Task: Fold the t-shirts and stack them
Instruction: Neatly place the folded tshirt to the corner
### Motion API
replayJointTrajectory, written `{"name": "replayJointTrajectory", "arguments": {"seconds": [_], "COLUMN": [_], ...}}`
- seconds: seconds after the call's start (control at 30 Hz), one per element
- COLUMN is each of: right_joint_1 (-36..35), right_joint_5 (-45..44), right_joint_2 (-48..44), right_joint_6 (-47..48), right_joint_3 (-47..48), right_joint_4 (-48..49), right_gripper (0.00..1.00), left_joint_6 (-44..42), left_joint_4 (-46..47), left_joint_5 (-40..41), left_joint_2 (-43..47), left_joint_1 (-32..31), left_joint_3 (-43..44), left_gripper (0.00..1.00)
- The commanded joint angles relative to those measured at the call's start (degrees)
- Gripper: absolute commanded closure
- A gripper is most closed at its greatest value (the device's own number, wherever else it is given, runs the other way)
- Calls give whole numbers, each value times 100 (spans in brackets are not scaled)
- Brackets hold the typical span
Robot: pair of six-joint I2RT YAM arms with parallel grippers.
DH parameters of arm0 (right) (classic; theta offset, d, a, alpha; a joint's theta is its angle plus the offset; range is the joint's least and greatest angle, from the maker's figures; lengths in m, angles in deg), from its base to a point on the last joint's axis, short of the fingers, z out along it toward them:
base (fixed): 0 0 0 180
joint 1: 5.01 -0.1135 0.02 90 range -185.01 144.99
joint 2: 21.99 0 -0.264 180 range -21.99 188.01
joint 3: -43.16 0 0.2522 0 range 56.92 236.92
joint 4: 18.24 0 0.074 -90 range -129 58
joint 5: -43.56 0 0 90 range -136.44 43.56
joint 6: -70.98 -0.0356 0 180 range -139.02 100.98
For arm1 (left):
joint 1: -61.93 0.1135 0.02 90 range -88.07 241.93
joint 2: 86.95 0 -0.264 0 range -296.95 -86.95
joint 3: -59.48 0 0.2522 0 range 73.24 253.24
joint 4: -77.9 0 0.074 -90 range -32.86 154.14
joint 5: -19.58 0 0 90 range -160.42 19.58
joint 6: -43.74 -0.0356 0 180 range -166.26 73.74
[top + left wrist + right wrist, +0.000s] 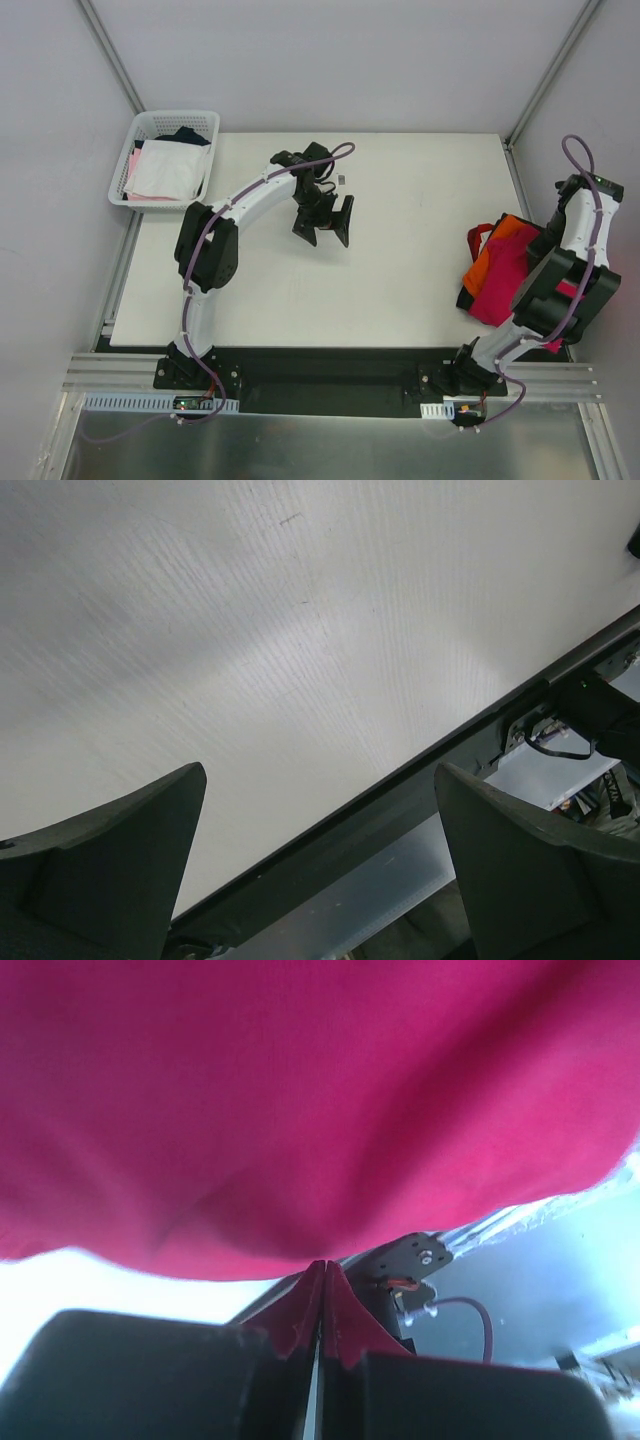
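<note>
The crimson-magenta t-shirt lies bunched at the table's right edge, with the bright orange t-shirt beneath it. My right gripper is shut, its tips pinching the lower edge of the crimson cloth, which fills the right wrist view. In the top view the right arm hides that gripper. My left gripper is open and empty above the bare table's middle; its fingers stand wide apart. Dark cloth lies in the basket and under the orange t-shirt; I cannot tell if either is the black t-shirt.
A white mesh basket at the far left corner holds white and pink garments and a dark cloth. Grey walls close in the table's back and sides. The table's front edge shows in the left wrist view.
</note>
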Motion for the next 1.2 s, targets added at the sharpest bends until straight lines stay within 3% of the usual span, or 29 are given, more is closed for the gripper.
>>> {"name": "replayJointTrajectory", "arguments": {"seconds": [0.0, 0.23, 0.53, 0.87, 1.17], "right_joint_1": [39, -4, -637, -1621, -1789], "right_joint_5": [37, 300, 660, 1003, 1117], "right_joint_2": [533, 1535, 2388, 2714, 2784], "right_joint_6": [30, 39, 197, 320, 459], "right_joint_3": [-237, 114, 642, 818, 808], "right_joint_4": [-308, 132, 466, 546, 528], "right_gripper": [99, 99, 99, 99, 99], "left_joint_6": [-90, -73, 6, 112, 103], "left_joint_4": [-93, -251, -313, -339, -339], "left_joint_5": [43, 193, 351, 316, 254], "left_joint_2": [199, 234, 243, 85, -12], "left_joint_1": [43, 51, 60, 69, 69], "left_joint_3": [59, 50, 103, 296, 349], "left_gripper": [1, 1, 1, 1, 1]}}
